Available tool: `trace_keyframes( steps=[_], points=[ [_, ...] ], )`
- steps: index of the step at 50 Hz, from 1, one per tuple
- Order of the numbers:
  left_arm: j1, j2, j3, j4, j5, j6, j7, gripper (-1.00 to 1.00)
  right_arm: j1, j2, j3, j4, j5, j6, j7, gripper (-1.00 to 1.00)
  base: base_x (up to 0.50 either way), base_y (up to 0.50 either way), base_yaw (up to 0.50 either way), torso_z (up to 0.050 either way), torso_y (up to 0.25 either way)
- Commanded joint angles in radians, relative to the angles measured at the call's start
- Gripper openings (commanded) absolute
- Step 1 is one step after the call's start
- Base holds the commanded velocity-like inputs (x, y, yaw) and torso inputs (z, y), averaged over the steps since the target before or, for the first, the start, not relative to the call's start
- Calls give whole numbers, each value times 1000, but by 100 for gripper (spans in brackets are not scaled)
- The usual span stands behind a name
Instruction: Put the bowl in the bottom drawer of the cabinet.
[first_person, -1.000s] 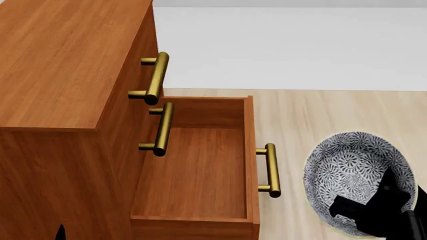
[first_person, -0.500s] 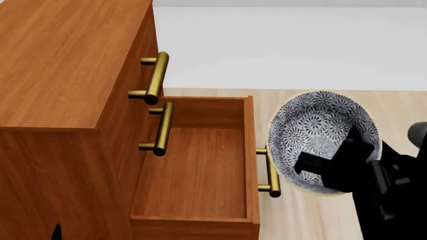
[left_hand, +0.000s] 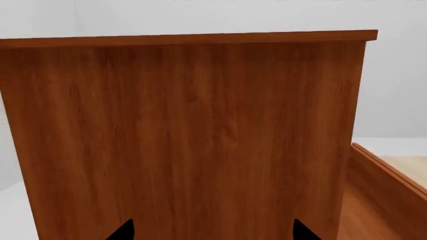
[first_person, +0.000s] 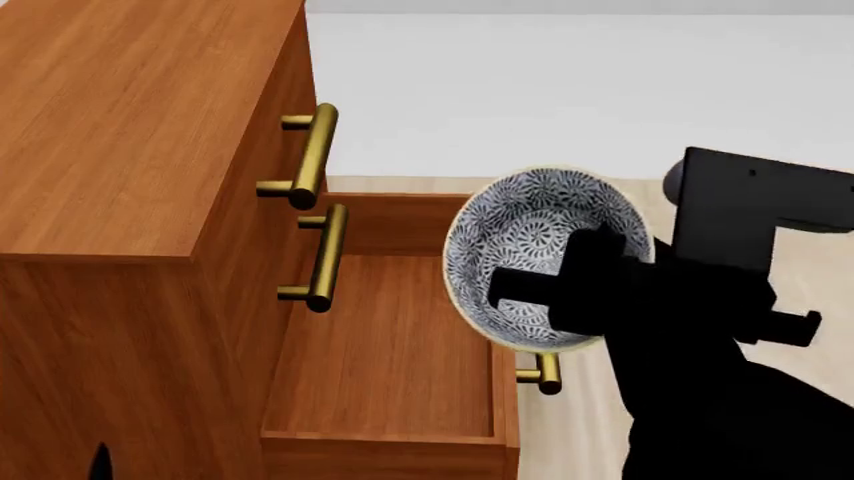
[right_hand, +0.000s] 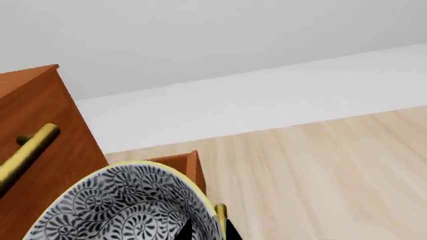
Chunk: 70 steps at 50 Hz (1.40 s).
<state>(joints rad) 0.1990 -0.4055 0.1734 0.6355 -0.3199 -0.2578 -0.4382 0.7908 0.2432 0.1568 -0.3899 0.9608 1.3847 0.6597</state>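
left wrist view: the left gripper (left_hand: 212, 235) faces the cabinet (left_hand: 187, 140) side, fingertips spread apart, holding nothing. head view: the right gripper (first_person: 567, 285) clamps the tilted bowl (first_person: 534, 245) above the open bottom drawer (first_person: 387, 350) front edge. right wrist view: bowl rim near the drawer corner.

Simulated domestic interior, sparsely furnished (rendered, not photographed). A reddish-brown wood-grain cabinet (first_person: 120, 150) with brass bar handles (first_person: 314, 155) stands on a pale wood-plank floor (right_hand: 320, 160) against a plain white wall (right_hand: 213, 35).
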Motion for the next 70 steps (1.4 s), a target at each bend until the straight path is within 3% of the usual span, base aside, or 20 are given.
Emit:
trace_keyframes(
  steps=[1, 22, 70],
  points=[
    [3, -6, -8, 12, -6, -1, -7, 100, 73, -21, -96, 71, -19, 19, 9, -100, 0, 0, 0, 0, 0],
    [24, -11, -19, 4, -6, 28, -14, 100, 135, -16, -309, 280, -136, -103, -86, -100, 0, 0, 0, 0, 0],
    [30, -19, -22, -4, -17, 47, -25, 100, 277, -80, -537, 775, -300, -370, -301, -100, 0, 0, 0, 0, 0]
  ],
)
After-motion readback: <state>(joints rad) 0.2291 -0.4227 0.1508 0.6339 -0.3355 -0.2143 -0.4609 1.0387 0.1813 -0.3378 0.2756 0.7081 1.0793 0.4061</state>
